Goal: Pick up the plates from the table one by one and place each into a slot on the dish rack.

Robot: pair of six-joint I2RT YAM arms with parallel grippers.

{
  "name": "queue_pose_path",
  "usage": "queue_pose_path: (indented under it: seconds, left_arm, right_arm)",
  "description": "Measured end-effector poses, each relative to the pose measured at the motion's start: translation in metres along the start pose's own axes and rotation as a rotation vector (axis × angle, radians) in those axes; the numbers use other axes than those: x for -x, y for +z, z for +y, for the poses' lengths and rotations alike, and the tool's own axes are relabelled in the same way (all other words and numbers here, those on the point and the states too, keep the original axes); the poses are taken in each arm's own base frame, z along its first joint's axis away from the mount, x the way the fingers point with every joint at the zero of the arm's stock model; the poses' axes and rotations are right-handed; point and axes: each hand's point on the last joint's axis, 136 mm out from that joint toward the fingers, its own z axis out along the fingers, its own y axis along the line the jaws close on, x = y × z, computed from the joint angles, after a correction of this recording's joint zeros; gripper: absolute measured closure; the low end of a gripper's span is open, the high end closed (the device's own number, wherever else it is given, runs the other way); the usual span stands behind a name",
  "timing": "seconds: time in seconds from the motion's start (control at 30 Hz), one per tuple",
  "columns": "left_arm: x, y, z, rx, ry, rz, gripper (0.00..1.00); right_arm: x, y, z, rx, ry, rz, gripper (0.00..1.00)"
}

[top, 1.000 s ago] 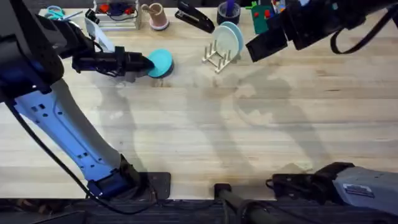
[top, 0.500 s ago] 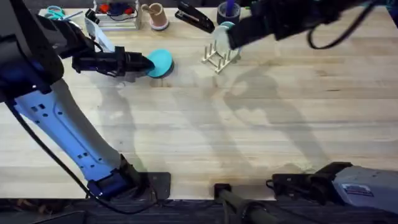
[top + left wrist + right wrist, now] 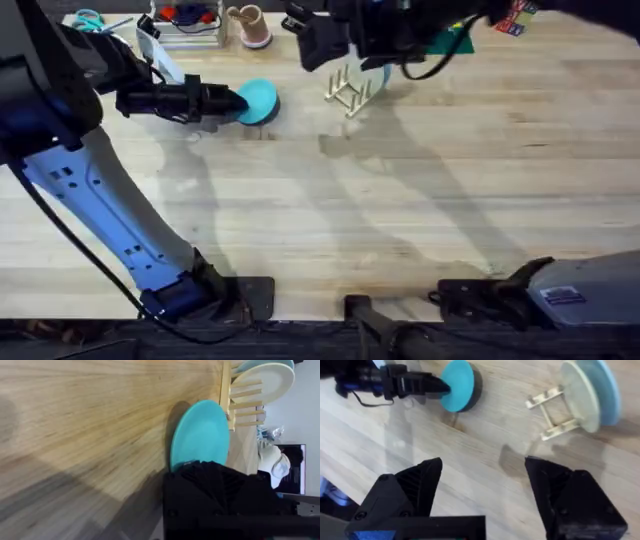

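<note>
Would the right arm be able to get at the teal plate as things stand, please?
Probably not cleanly: the left gripper is shut on the teal plate, holding it tilted on the table. The right gripper is open above, beside the dish rack.

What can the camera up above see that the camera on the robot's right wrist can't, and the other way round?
The overhead view alone takes in both arm bases and the clutter along the table's far edge: a black stapler, a pink mug. The right wrist view alone shows the right hand open, and the cream plate and pale blue plate standing side by side in the dish rack. Both show the left hand shut on the teal plate, tilted up off the table.
</note>
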Motion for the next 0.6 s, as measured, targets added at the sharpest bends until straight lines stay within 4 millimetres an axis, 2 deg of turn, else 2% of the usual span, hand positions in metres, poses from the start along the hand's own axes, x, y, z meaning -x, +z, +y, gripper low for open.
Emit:
queue_pose_path:
  seconds: [0.33, 0.6]
  left_arm:
    - [0.0, 0.0, 0.0, 0.004, 0.001, 0.003, 0.962]
    - [0.0, 0.0, 0.001, 0.005, 0.001, 0.004, 0.962]
  right_arm:
    - [-0.004, 0.057, 0.018, 0.055, 0.155, 0.053, 0.009]
    - [-0.007, 0.094, 0.03, 0.156, 0.244, 0.11, 0.007]
